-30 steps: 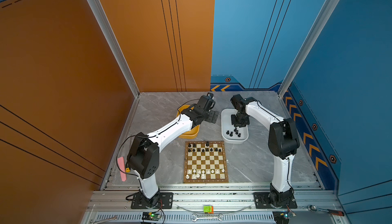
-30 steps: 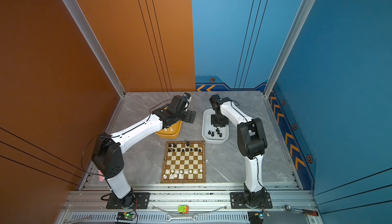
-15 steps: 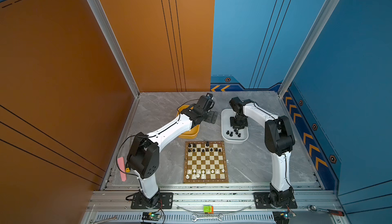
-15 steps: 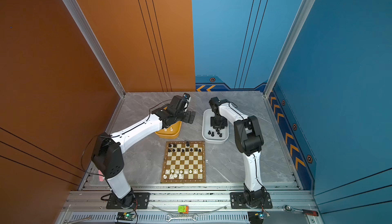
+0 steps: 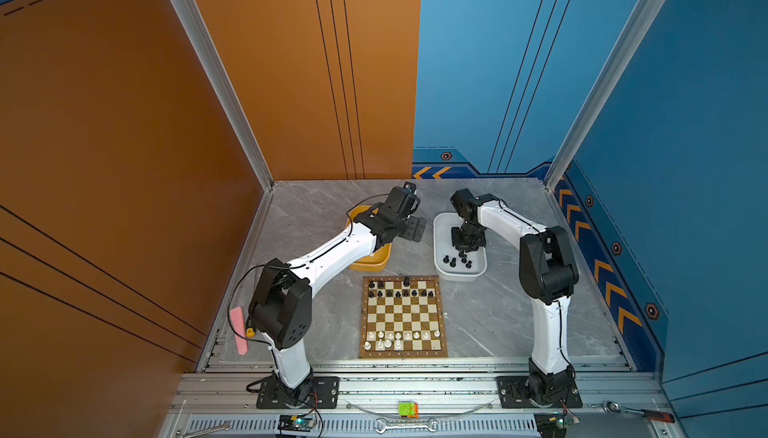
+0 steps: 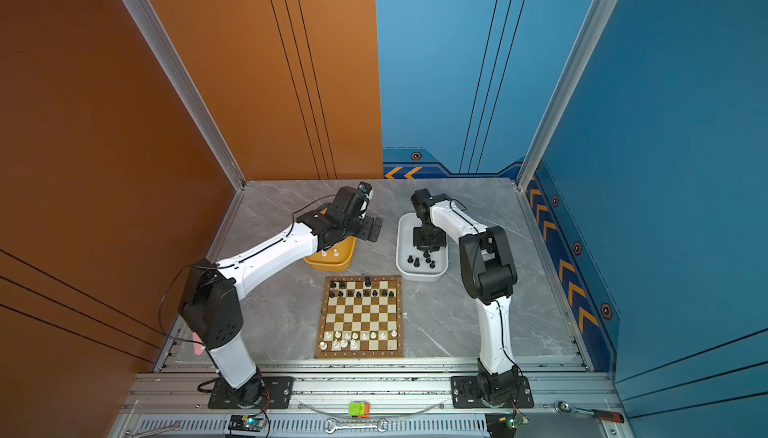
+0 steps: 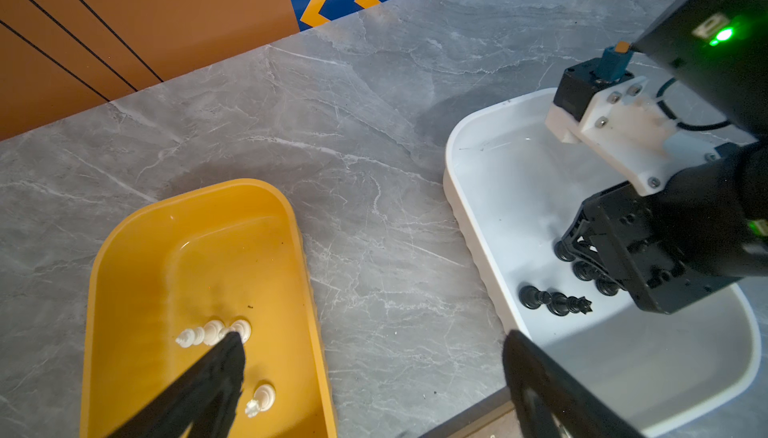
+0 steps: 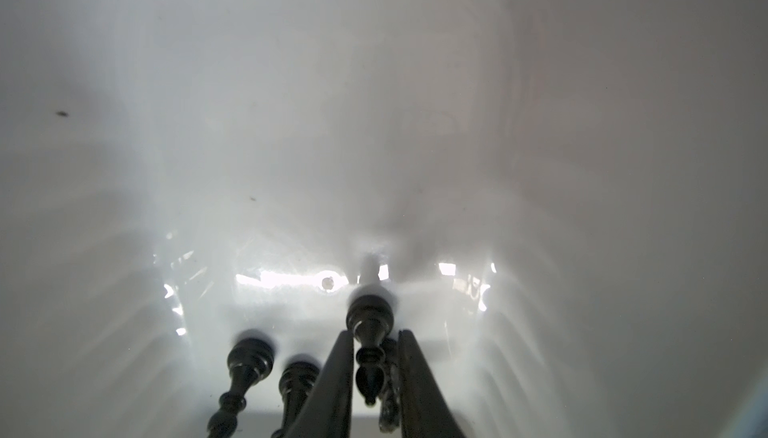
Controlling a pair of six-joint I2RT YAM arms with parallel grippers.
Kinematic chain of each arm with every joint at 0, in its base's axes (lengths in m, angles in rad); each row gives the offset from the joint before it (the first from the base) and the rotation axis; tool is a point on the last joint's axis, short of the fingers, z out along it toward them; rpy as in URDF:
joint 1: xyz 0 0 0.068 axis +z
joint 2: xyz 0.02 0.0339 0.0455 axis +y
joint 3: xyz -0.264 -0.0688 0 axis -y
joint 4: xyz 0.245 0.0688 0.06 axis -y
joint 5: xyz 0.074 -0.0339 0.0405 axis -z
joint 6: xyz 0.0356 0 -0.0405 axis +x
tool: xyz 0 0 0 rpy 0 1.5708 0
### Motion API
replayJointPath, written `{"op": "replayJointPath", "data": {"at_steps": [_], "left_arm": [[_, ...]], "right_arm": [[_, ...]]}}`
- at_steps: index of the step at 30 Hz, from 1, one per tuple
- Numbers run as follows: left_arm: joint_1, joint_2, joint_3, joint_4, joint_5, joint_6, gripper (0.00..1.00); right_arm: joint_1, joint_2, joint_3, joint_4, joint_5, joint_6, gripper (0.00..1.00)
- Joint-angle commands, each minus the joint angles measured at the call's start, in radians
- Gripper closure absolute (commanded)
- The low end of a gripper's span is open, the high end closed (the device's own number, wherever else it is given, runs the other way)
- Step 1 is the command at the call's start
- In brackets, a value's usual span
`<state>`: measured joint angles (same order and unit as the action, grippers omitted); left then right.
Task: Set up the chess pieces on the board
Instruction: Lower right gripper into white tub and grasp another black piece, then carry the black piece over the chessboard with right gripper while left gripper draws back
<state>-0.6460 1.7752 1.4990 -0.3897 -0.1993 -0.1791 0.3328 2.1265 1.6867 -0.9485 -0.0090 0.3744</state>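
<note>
Table (image 5: 498, 311): the board (image 5: 402, 315) sits centre front. A white tub (image 5: 442, 232) and a yellow tub (image 7: 199, 249) stand just past its far edge.

Board is part-filled. Black pieces (image 5: 399, 292) are on the two far rows, with gaps in the rearmost. White pieces (image 5: 390, 338) are on the two near rows, and part of the nearest row is bare.

Step in hand, by my reading: fetching another black piece from the white tub.

Right end effector (image 8: 374, 334) is down inside that tub, jaws drawn to a narrow slot either side of one slim black piece (image 8: 370, 315). I cannot tell whether the pads bear on it yet. Spare black pieces (image 8: 249, 357) stand just beside it.

Left end effector (image 7: 372, 336) hangs between the tubs, spread wide, holding nothing. Both fingers are over the bare table.

Next, as I judge it: make sure of the pinch and lift straight up, clear of the neighbours and the tub wall. Then cross to a free far-row square and set the piece down upright.
</note>
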Motion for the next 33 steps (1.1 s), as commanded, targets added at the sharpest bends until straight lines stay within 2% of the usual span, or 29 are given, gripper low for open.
{"op": "replayJointPath", "data": {"at_steps": [1, 6, 9, 13, 23, 29, 33], "left_arm": [[0.011, -0.030, -0.017, -0.026, 0.002, 0.010, 0.02], [0.013, -0.041, -0.028, -0.026, -0.003, 0.010, 0.02], [0.014, -0.050, -0.038, -0.025, -0.012, 0.007, 0.02], [0.018, -0.067, -0.048, -0.027, -0.025, 0.001, 0.02], [0.031, -0.122, -0.025, -0.104, -0.097, -0.017, 0.02], [0.035, -0.222, -0.059, -0.209, -0.161, -0.073, 0.02], [0.022, -0.354, -0.180, -0.231, -0.192, -0.143, 0.02]], "right_arm": [[-0.003, 0.032, 0.008, 0.004, -0.017, 0.001, 0.81], [-0.002, 0.042, 0.009, 0.004, -0.022, 0.003, 0.82], [0.000, 0.041, 0.011, 0.001, -0.017, 0.003, 0.87], [0.000, 0.035, 0.030, -0.012, -0.014, 0.000, 0.89], [0.013, 0.008, 0.160, -0.083, -0.016, -0.023, 0.92], [0.024, -0.029, 0.235, -0.154, -0.063, -0.027, 0.92], [0.061, -0.085, 0.246, -0.188, -0.074, -0.034, 0.92]]}}
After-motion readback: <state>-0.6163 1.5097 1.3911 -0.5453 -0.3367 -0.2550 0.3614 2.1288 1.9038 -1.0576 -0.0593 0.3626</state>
